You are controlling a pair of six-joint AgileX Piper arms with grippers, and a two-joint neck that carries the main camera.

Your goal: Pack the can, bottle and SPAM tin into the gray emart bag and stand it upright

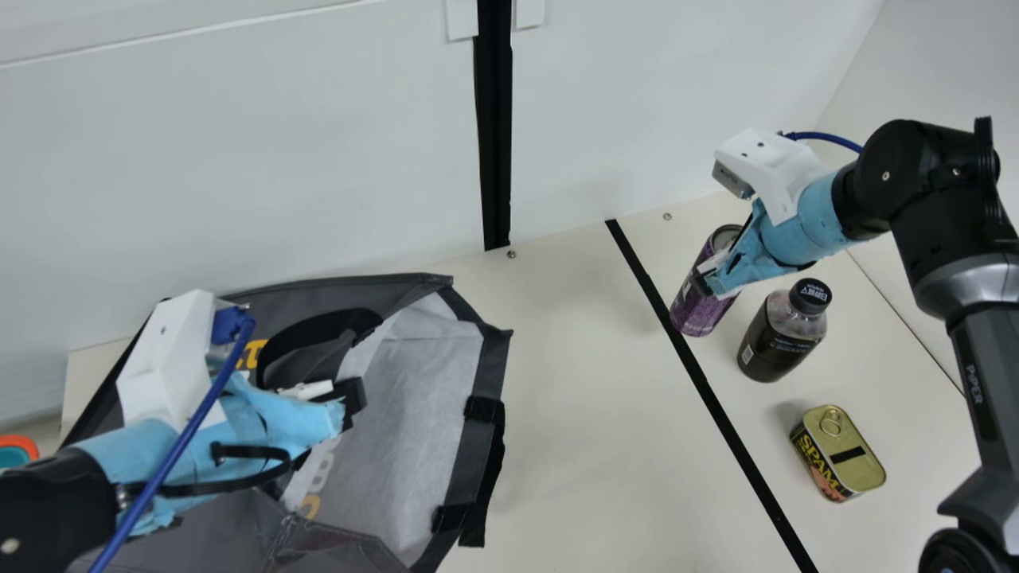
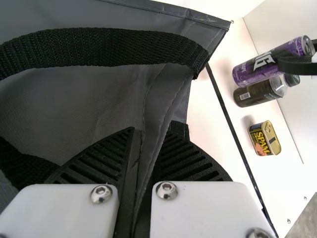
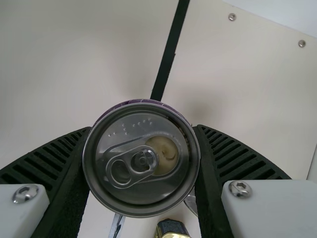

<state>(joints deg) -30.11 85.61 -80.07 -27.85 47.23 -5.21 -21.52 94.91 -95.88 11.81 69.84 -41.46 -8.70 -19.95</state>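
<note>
In the main view my right gripper (image 1: 713, 280) holds the purple can (image 1: 700, 306) near its top; in the right wrist view the can's lid (image 3: 143, 158) sits between both fingers of that gripper (image 3: 143, 163). The dark bottle (image 1: 784, 330) stands beside the can, nearer the SPAM tin (image 1: 840, 454), which rests on the table. The gray bag (image 1: 414, 374) lies at the left with its mouth spread open. My left gripper (image 1: 350, 402) is at the bag's mouth; in the left wrist view that gripper (image 2: 143, 158) is shut on a fold of the bag's gray edge (image 2: 163, 99).
A black tape line (image 1: 716, 398) crosses the cream table (image 1: 589, 414) between the bag and the items. A white wall (image 1: 318, 159) with a black vertical strip (image 1: 495, 127) rises behind. At the far left edge is an orange-rimmed object (image 1: 20, 444).
</note>
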